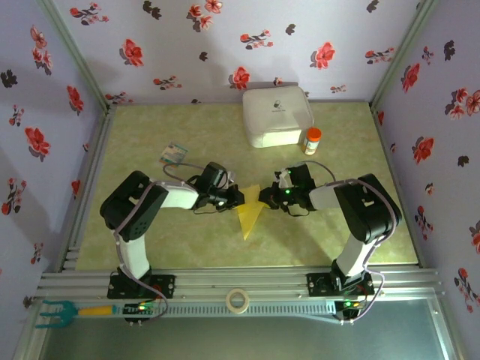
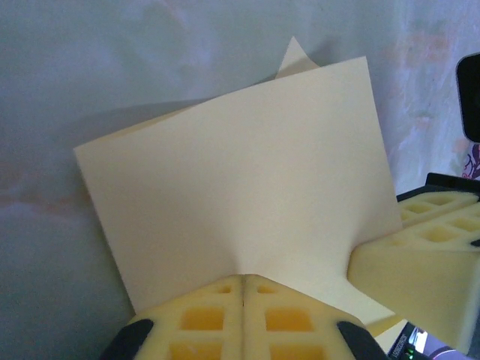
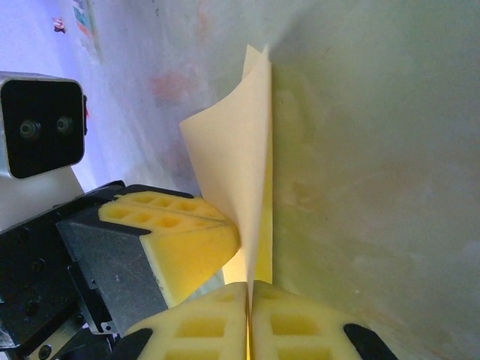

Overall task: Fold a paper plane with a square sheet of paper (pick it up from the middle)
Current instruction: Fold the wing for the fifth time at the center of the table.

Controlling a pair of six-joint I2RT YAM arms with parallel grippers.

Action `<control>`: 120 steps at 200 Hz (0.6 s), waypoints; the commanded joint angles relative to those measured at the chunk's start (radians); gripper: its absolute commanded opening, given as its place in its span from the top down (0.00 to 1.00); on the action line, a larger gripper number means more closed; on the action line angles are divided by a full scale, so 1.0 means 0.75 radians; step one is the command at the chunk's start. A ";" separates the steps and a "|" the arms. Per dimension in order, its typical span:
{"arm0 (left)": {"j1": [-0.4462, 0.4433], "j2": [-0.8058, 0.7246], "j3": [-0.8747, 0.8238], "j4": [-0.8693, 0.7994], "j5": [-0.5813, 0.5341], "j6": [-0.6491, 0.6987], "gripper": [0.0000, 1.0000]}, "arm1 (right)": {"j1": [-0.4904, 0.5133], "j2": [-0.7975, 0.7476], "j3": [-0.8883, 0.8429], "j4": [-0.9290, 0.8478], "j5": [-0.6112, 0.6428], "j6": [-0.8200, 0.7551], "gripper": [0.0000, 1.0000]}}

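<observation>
Green tabletop (image 1: pixel 150 135), floral walls. Square sheet of paper (image 1: pixel 249 216) already folded, pointed, held on near side of white box (image 1: pixel 276 116). Left gripper (image 1: pixel 238 197) and right gripper (image 1: pixel 262 196) both clamped on it. Judged midway: wing creases, centre ridge remaining.

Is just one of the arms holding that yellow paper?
No: the left arm's jaws pinch the yellow paper at its lower edge, and the right arm's jaws clamp its corner right beside them.
</observation>
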 commanded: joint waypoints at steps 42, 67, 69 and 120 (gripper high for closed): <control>0.009 -0.179 0.050 -0.166 -0.010 0.096 0.83 | -0.008 -0.035 -0.046 0.098 0.008 0.068 0.94; -0.006 -0.256 0.044 -0.170 -0.022 0.116 0.76 | -0.008 -0.074 -0.096 0.180 0.063 0.167 0.95; -0.009 -0.262 0.044 -0.171 -0.024 0.119 0.76 | -0.008 -0.078 -0.100 0.185 0.073 0.176 0.95; -0.175 -0.393 0.017 -0.307 -0.228 0.329 0.66 | 0.028 -0.232 -0.252 0.297 0.345 0.473 0.96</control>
